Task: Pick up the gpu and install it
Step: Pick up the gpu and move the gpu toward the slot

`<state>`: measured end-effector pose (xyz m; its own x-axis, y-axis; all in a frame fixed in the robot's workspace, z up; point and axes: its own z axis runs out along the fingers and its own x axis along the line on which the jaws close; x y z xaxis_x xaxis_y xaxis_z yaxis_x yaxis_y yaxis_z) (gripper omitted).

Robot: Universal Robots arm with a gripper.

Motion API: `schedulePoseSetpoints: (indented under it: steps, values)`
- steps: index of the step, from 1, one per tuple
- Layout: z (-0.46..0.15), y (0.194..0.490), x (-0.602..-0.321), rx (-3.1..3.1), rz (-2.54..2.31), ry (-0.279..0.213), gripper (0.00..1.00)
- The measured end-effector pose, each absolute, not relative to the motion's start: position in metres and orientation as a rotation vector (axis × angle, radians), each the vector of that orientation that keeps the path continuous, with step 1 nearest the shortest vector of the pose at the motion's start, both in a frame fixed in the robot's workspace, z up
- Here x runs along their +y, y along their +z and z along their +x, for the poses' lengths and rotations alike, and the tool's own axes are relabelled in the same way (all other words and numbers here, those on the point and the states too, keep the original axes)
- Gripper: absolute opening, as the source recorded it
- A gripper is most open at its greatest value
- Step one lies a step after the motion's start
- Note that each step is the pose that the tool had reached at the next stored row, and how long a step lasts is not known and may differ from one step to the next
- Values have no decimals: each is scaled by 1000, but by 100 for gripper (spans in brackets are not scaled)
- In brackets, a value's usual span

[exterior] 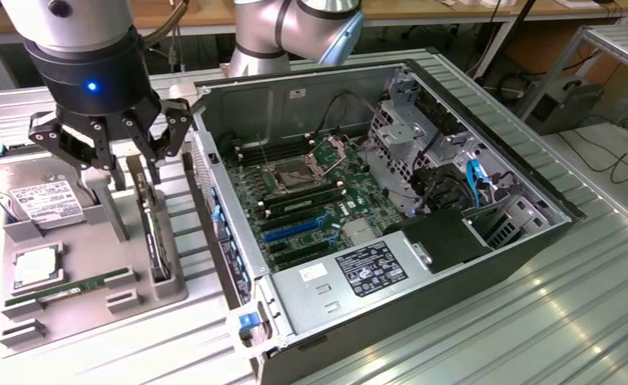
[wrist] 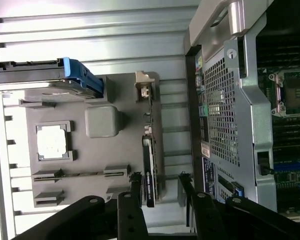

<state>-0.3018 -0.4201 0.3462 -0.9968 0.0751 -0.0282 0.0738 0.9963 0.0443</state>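
Gripper (exterior: pixel 127 164) poised over the gpu (exterior: pixel 153 233)
Beside the case (exterior: pixel 399 184), the tray (exterior: pixel 147 293) held the gpu edge-on along its case-side edge, jaws wide above it. A clean grasp likely needed centring, then closing on its flat faces.

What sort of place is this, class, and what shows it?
Probably a robotics lab or workshop: a robot arm over a grey parts tray, and an open computer case on a ribbed metal bench.
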Motion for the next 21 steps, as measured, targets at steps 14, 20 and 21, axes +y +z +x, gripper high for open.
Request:
schedulePoseSetpoints:
  steps: [14,20,21]
  values:
    - [-305,319,-421,3109,116,67,42]
    - [-306,306,-421,3109,116,67,42]
    - [-306,301,-421,3109,116,67,42]
